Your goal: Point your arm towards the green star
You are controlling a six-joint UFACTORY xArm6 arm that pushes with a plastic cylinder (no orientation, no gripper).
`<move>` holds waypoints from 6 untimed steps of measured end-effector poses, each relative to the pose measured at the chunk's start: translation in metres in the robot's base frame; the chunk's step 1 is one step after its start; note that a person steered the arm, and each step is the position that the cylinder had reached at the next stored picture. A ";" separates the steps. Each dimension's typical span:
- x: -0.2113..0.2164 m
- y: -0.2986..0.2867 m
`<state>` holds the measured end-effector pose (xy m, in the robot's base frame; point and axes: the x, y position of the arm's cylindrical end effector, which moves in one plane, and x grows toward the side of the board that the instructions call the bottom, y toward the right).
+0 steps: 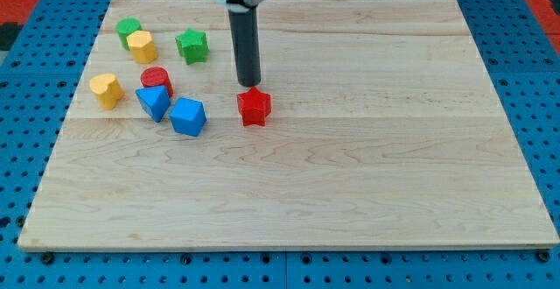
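Camera view: the green star (192,45) sits at about ten o'clock on the wooden surface (367,175), squat with no clear long axis, one point toward twelve. My end effector is a plain rod with nothing to open or grip; my tip (250,83) rests just at twelve o'clock of the red star (254,107), possibly touching, and lies toward four o'clock of the green star. Other blocks cluster at nine o'clock.
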<state>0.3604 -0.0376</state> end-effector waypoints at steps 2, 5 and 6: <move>-0.083 0.094; -0.120 -0.048; -0.107 -0.123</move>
